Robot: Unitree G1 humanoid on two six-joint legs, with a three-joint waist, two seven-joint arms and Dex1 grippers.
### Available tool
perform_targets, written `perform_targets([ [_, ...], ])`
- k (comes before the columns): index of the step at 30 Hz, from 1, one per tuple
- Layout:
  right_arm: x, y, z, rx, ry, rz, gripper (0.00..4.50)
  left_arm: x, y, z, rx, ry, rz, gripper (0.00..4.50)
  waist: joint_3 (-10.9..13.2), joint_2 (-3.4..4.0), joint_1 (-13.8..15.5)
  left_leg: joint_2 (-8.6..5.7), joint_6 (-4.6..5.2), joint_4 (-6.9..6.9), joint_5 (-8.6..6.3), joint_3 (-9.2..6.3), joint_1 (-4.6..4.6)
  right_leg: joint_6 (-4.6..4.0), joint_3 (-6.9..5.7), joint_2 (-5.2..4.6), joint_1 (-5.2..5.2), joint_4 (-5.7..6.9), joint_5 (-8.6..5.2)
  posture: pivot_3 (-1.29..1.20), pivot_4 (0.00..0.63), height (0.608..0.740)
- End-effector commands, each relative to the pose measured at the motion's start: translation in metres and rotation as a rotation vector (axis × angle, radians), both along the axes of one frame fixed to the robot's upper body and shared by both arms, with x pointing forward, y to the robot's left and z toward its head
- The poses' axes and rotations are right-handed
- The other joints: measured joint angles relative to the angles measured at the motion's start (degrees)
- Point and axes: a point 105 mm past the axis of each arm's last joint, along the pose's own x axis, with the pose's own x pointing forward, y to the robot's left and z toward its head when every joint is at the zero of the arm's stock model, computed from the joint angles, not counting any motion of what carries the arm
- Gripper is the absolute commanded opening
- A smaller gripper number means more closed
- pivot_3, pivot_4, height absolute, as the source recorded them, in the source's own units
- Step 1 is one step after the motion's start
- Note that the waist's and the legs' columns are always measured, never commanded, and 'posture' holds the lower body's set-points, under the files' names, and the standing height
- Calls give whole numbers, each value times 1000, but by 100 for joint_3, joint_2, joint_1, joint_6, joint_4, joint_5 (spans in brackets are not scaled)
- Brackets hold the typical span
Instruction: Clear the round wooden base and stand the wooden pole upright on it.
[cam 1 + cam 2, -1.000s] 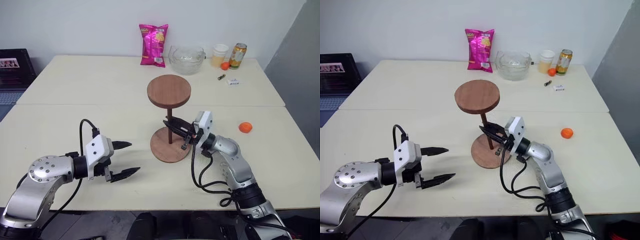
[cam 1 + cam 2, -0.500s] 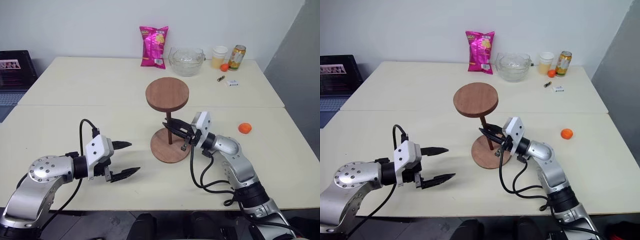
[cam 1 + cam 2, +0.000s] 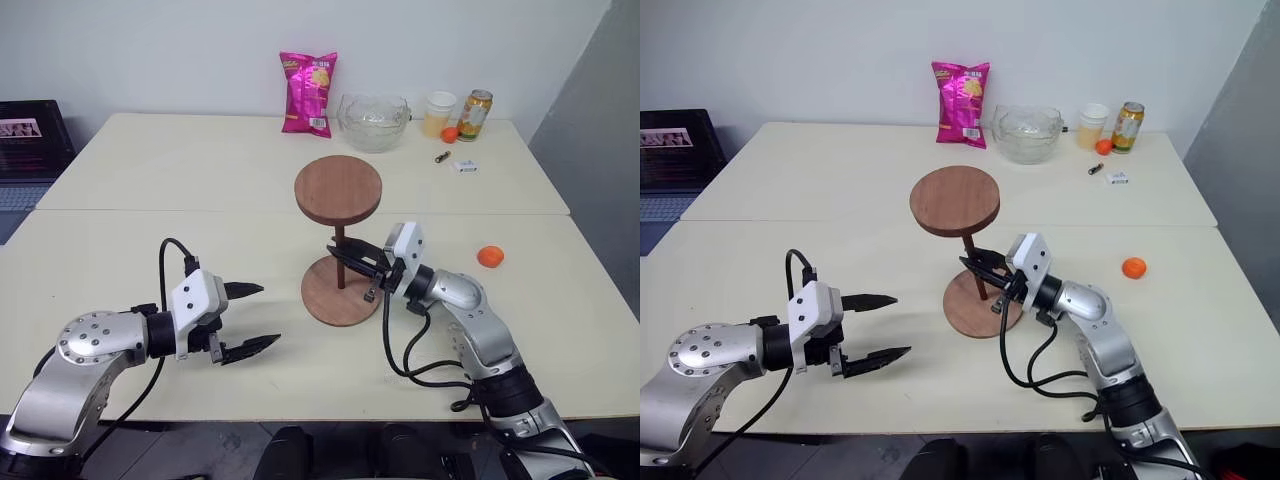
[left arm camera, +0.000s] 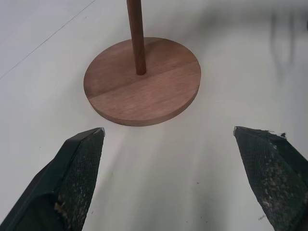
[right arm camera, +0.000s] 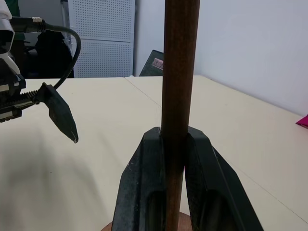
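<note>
The right gripper (image 3: 345,253) still pinches the wooden pole (image 3: 339,259) low on its rod, now nearer upright than a second ago, foot seated at the centre of the round wooden base (image 3: 341,290). Release looks close, while the left gripper (image 3: 252,318) stays spread, well apart.

The right tool (image 5: 174,144) clamped its two black fingers (image 5: 139,192) on the thin dark-brown wooden pole (image 5: 179,72), which rose upright at frame centre. The left tool (image 5: 60,113) hovered at middle left over the pale cream worktop (image 5: 96,144).
</note>
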Motion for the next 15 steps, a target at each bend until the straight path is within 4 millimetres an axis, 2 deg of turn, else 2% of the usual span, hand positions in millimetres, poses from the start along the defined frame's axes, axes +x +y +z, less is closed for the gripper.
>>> perform_targets([
  [1, 1, -7, -24, -47, 83, -23, 1257, 0, -4, 7, -6, -33, -20, 4500, 8, -4, 7, 0, 0, 0, 0, -1, -1, 0, -1, 0, 0, 0, 0, 0, 150, 740],
  [6, 1, -8, -17, -25, 61, -18, 2500, 0, -3, 7, -3, -31, -19, 4500, 27, 5, -42, 1, 1, 1, 0, 5, -36, -1, 4, 2, -43, 10, 1, 0, 150, 740],
  [14, -4, -10, -19, -40, 71, 14, 4487, 1, -2, 8, -7, -38, -17, 4500, 29, 6, -30, 4, 1, 1, 0, 1, -44, -4, -1, 4, -46, 9, -1, 0, 150, 740],
  [15, -4, -11, -19, -40, 73, 17, 4487, 1, -2, 9, -8, -40, -17, 4500, 29, 6, -29, 4, 1, 1, 0, 1, -44, -4, -1, 4, -46, 9, -1, 0, 150, 740],
])
